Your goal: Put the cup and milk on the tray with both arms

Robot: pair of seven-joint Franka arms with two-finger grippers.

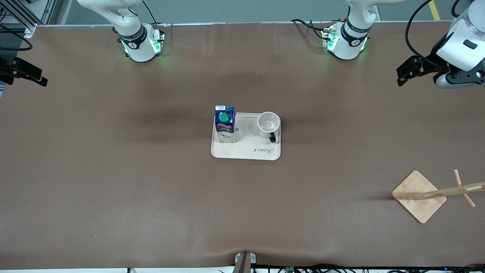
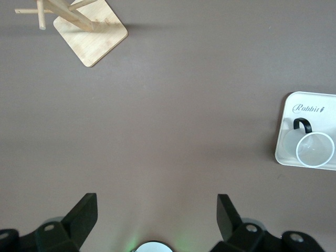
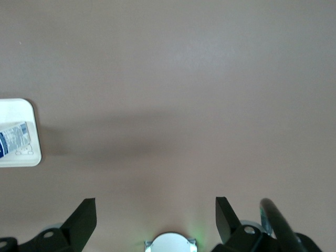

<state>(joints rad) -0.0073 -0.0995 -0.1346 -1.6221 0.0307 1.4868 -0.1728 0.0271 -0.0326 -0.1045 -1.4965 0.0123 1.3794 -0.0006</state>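
Observation:
The cream tray [image 1: 246, 151] lies at the middle of the table. The milk carton [image 1: 225, 124] stands upright on it toward the right arm's end. The white cup [image 1: 268, 124] stands upright on it toward the left arm's end, its black handle toward the front camera. My left gripper [image 1: 407, 74] is open and empty, held high over the table's left-arm end, well away from the tray; its wrist view shows open jaws [image 2: 157, 210], the cup [image 2: 314, 148] and the tray [image 2: 310, 107]. My right gripper [image 1: 38, 79] is open and empty over the right-arm end; its wrist view shows open jaws [image 3: 156, 212] and the milk [image 3: 13, 137].
A wooden stand with a square base [image 1: 418, 195] and pegs sits near the left arm's end, nearer the front camera than the tray; it also shows in the left wrist view [image 2: 92, 34]. The two arm bases [image 1: 142, 43] [image 1: 346, 41], lit green, stand at the table's robot edge.

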